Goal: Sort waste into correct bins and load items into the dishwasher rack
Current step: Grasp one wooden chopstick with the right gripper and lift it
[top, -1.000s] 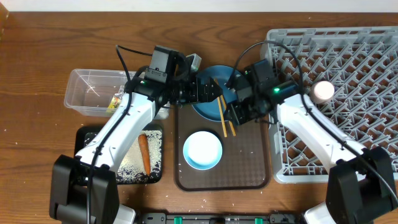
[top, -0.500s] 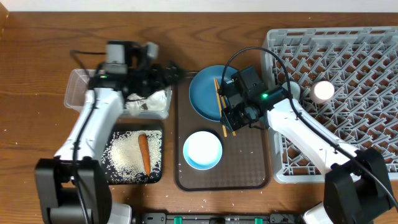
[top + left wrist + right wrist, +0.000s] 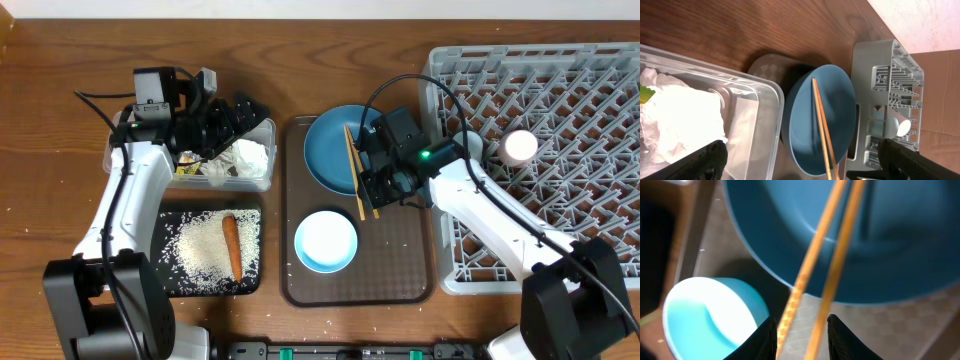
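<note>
The left gripper (image 3: 238, 118) gaped wide above crumpled tissue (image 3: 246, 158). The right gripper (image 3: 800, 326) hovered part open above thin wooden chopsticks (image 3: 356, 172) over a round plate (image 3: 328, 150).

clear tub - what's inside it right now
A crumpled white tissue lies in the clear tub, with a sliver of yellow wrapper beside it. The left gripper covers the tub's middle from overhead, so anything under it is hidden.

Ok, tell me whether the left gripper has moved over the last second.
Yes. The left gripper swung left, away from the plate, and is now over the tub.
</note>
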`<state>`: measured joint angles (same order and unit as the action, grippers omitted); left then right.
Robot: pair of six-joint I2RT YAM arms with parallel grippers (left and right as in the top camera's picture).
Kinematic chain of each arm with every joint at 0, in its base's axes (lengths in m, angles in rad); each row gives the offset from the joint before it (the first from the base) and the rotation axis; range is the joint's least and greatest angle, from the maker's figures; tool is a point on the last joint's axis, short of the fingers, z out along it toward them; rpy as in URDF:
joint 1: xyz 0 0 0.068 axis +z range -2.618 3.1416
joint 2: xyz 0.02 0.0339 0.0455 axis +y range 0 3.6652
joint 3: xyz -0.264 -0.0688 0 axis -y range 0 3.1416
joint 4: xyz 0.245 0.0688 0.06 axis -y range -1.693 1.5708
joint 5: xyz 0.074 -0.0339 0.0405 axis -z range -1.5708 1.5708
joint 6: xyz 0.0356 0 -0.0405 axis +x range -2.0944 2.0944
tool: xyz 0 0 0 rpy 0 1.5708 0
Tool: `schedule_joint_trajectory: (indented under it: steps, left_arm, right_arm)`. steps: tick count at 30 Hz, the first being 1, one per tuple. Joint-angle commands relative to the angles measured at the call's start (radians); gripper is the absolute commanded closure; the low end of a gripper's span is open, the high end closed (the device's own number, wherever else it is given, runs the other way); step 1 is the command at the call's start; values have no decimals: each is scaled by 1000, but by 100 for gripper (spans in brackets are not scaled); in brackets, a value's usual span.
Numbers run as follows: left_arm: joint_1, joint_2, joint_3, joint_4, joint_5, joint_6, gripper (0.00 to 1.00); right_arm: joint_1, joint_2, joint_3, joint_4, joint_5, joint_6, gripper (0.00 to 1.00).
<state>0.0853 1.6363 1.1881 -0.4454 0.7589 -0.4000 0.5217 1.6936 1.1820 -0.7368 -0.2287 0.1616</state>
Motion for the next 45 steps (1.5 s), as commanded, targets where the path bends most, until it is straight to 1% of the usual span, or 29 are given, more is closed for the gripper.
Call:
schedule_joint_trajectory:
  steps: [1, 11, 13, 32, 40, 42, 45]
  left_arm:
    - [4, -3, 7, -3, 14, -8, 2]
    - [4, -3, 7, -3, 14, -8, 2]
    - [4, -3, 7, -3, 14, -8, 2]
    - [4, -3, 7, -3, 14, -8, 2]
    - [4, -3, 7, -3, 14, -8, 2]
    - [4, -3, 7, -3, 14, -8, 2]
    - [4, -3, 7, -3, 14, -8, 2]
  right_arm:
    - [19, 2, -1, -7, 89, 25, 68]
    - [30, 4, -1, -10, 93, 55, 69]
    - [33, 5, -1, -8, 94, 55, 68]
    - [43, 8, -7, -11, 106, 55, 72]
    - [43, 8, -33, 3, 106, 55, 71]
    - [43, 8, -33, 2, 105, 55, 74]
    - [43, 8, -36, 2, 106, 55, 74]
